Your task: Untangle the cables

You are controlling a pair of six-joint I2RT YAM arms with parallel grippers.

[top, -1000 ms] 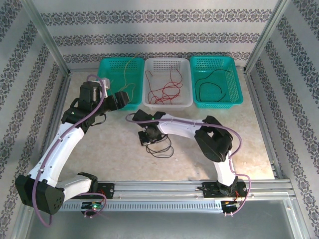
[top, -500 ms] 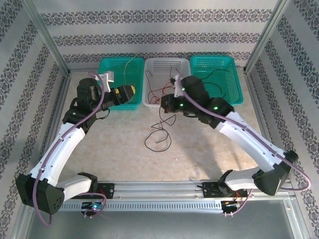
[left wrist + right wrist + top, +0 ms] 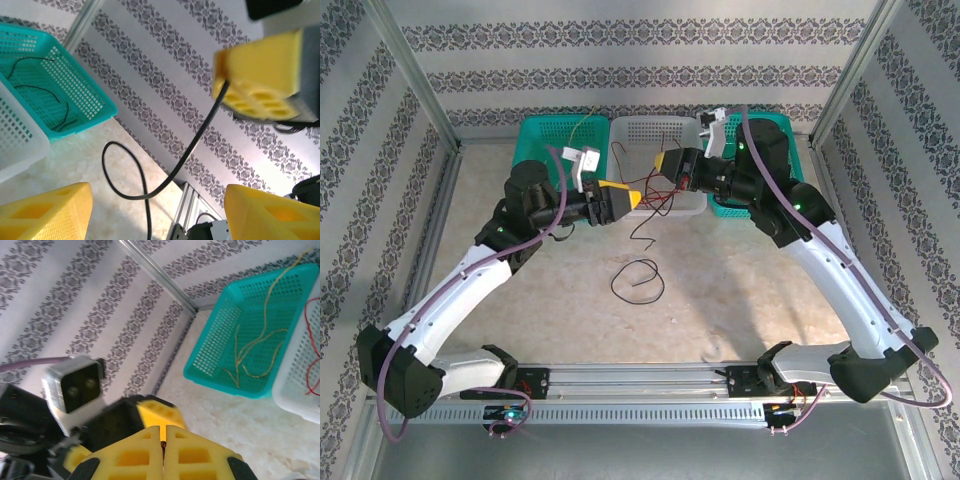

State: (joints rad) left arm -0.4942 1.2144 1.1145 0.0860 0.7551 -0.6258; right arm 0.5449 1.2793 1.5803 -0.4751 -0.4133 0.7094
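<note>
Near the white basket (image 3: pixel 655 120), black cable (image 3: pixel 194 145) is pinched by the right gripper (image 3: pixel 665 163); left gripper (image 3: pixel 628 200), spread wide, should be closed lower down, gently.

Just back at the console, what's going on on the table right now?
The right end effector is shut on a black cable, lifting one end near the white basket; the rest trails into a loop on the table. The left end effector is open right beside it, gripping nothing. Yellow cables lie in the left teal basket, red ones in the white.
</note>
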